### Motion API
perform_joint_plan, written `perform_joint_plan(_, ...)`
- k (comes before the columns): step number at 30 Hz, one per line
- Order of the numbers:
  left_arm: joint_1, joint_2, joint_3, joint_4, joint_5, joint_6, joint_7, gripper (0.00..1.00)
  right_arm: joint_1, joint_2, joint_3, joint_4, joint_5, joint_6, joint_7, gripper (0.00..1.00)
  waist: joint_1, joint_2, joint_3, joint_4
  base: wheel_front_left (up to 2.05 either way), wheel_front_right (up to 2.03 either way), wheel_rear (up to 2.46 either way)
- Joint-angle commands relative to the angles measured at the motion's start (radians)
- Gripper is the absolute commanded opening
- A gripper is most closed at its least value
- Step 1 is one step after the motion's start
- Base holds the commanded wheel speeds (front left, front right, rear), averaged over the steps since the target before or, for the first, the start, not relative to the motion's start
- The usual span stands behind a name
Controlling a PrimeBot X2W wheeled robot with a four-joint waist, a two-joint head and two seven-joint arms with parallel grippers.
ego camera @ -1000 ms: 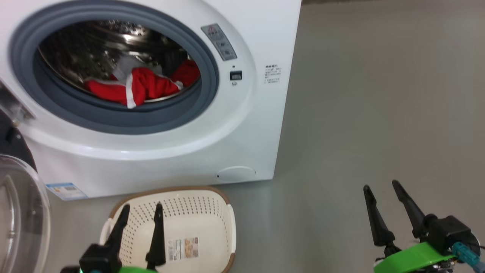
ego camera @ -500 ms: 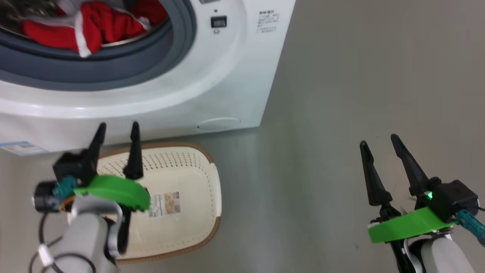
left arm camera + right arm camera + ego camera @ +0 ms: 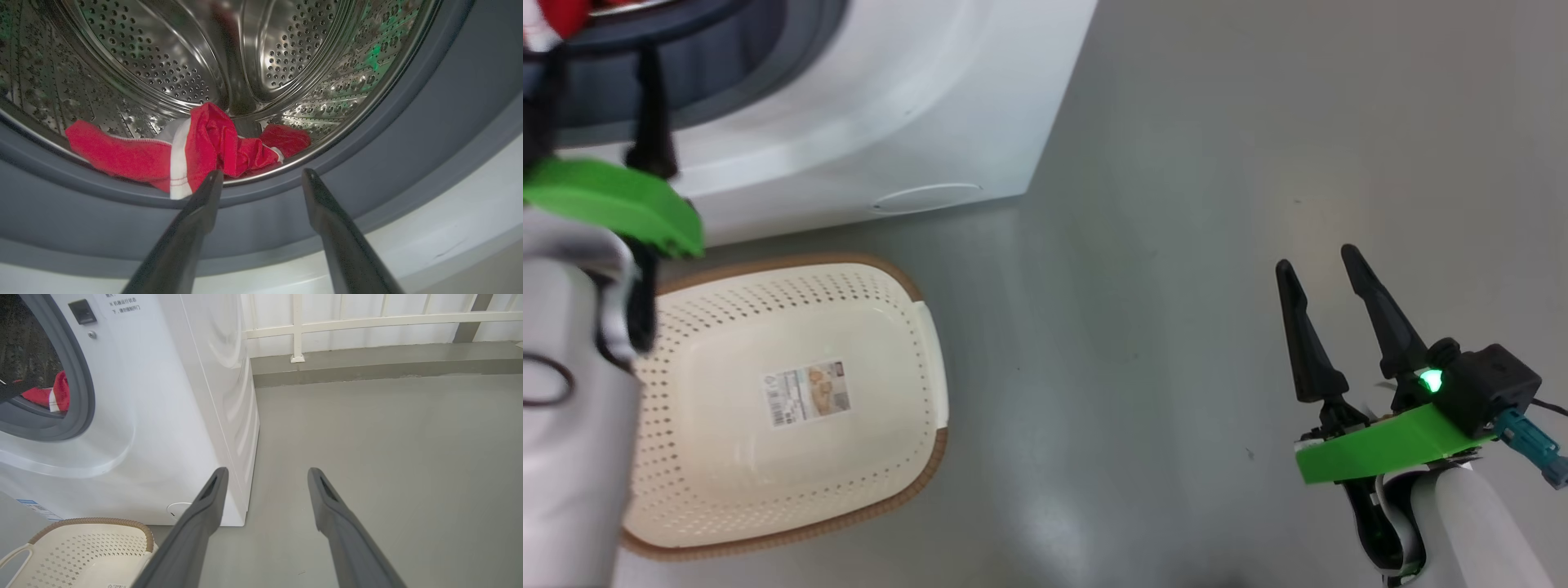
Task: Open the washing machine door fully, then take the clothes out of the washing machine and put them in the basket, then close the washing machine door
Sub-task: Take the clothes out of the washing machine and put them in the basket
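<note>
My left end effector [image 3: 262, 173] is spread wide w/ nothing btwn its two long, dark, tapered fingers. The tips sit just in front of the grey-blue rubber gasket [image 3: 408, 134], at the lower lip of the washing machine [image 3: 890, 90] opening. The clothes [image 3: 212, 143] lie at the bottom of the drum [image 3: 286, 53]: soft, crumpled bright red fabric w/ a white trim band. One fold hangs over the drum's front edge onto the gasket, right by one fingertip; can't tell if they touch. The drum is shiny perforated steel w/ raised ribs. The machine body is smooth glossy white and boxy, w/ a round flap [image 3: 929, 197] low on the front.

The basket [image 3: 792, 263] sits on the floor [image 3: 1217, 122] close in front of the machine. It's cream perforated plastic, a rounded rectangle w/ a brown woven-look rim and a paper label [image 3: 806, 394] flat on its bottom.

My right end effector [image 3: 1316, 257] is open too, holding nothing, over smooth grey floor well right of the machine's corner. Plenty of room there, back to a white railing [image 3: 367, 320].
</note>
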Motion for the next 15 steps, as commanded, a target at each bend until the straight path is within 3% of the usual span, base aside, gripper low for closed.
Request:
perform_joint_plan(1, -0.054, 0.061, 0.028, -0.002, 0.009, -0.008, 0.006, 1.00, -0.014, -0.011, 0.028, -0.021, 0.012, 0.003, -0.013, 1.00, 0.0000, -0.0001, 0.045, -0.044, 0.00, 0.00, 0.00)
perform_joint_plan(11, -0.275, 0.172, 0.022, 0.118, 0.042, -0.020, 0.061, 1.00, -0.050, -0.011, 0.069, -0.037, 0.057, 0.003, -0.013, 1.00, 0.0000, -0.0001, 0.096, -0.099, 0.00, 0.00, 0.00)
perform_joint_plan(12, -0.337, 0.210, 0.017, 0.157, 0.048, -0.030, 0.102, 1.00, -0.064, -0.011, 0.082, -0.038, 0.067, 0.003, -0.013, 1.00, 0.0000, -0.0001, 0.111, -0.119, 0.00, 0.00, 0.00)
perform_joint_plan(15, -0.392, 0.242, 0.014, 0.191, 0.048, -0.043, 0.152, 1.00, -0.075, -0.011, 0.093, -0.040, 0.074, 0.003, -0.013, 1.00, 0.0000, -0.0001, 0.126, -0.135, 0.00, 0.00, 0.00)
